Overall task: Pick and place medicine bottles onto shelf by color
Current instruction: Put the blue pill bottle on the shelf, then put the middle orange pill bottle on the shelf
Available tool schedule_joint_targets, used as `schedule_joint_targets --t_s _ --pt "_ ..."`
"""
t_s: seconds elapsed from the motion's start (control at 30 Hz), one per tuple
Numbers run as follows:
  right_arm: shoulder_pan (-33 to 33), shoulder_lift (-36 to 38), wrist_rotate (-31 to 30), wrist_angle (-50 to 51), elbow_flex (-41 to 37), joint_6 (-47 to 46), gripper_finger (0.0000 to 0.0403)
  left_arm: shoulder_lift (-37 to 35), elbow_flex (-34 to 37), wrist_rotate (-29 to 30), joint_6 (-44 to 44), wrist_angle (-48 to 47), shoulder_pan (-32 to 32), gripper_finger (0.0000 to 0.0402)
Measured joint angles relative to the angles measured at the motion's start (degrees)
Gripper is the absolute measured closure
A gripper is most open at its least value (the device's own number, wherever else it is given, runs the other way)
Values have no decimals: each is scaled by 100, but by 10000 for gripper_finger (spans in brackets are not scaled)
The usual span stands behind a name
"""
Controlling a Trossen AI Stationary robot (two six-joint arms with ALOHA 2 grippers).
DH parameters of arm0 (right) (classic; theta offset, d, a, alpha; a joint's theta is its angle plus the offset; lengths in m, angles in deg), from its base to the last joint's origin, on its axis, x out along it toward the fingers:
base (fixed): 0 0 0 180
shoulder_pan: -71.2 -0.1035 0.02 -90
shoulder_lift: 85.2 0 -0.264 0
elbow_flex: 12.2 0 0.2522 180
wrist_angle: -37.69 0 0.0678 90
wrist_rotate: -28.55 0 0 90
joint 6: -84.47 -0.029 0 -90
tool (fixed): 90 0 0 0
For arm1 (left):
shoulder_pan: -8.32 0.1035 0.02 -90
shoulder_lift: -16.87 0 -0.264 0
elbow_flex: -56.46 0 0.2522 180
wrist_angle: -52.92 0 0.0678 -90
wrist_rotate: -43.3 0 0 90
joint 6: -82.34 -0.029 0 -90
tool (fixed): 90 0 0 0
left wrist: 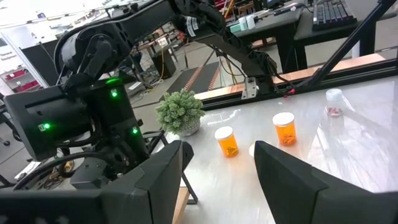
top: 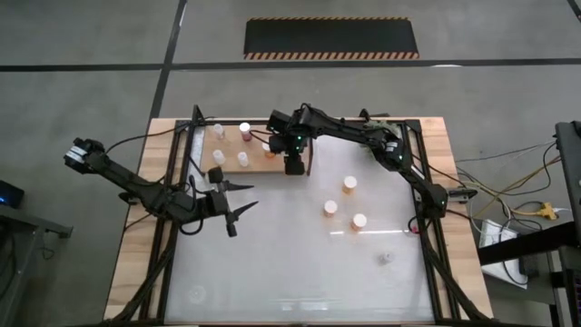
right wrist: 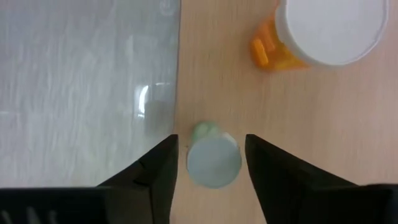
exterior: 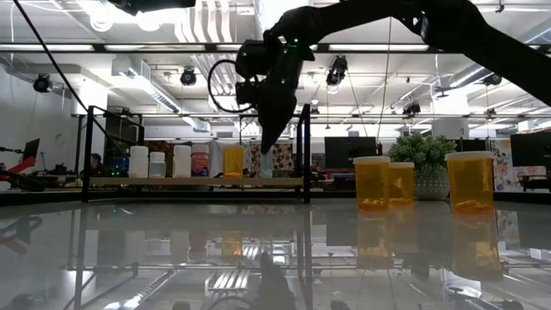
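Right hand (right wrist: pixel 211 140) released, fingers partly open and pointing straight down at the shelf (right wrist: pixel 261 106). Directly between those fingers, with a gap on either side: a pale-capped bottle (right wrist: pixel 214 162), upright on the wood and touched by neither finger. Just beside one finger, the shelf's edge against the white counter (right wrist: pixel 81 93). Past the other finger and farther forward, an orange bottle with a white cap (right wrist: pixel 329 28), also on the wood.

From overhead, right hand (top: pixel 292 166) at the shelf's near right corner. To its left on the board (top: pixel 259 166), five more bottles: an orange one (top: pixel 270 150) nearest, then one reddish (top: pixel 244 132) and three white (top: pixel 218 130) farther off. Well apart from it toward the right arm's own side, on the glossy counter, three orange bottles (top: pixel 349 184) in a loose cluster, and beyond them a lone clear bottle (top: pixel 385 259).

Left hand (top: pixel 231 205) idle above the counter, below the shelf's left end, fingers apart and holding nothing; ahead of it in its own wrist view (left wrist: pixel 217 174), the right arm and a small green plant (left wrist: pixel 180 112).

Black frame bars along the counter's sides, bare wood outside them. Around it, a grey floor with a black mat edged in stripes (top: pixel 331 38); at counter height, ceiling lights, screens and cluttered desks behind.
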Motion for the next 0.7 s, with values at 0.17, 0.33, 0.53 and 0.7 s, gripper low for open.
schedule_joint_targets --t_s 0.17,0.33,0.53,0.7 --pt "0 2 0 14 192 -56 224 0 0 0 0 0 0 217" --pt "-30 179 4 159 332 -313 224 0 17 0 0 0 0 217" --pt "-202 628 163 829 335 -583 243 0 133 -2 2 2 2 217" --pt "-554 938 1026 1037 277 -793 283 0 181 -2 2 13 2 217"
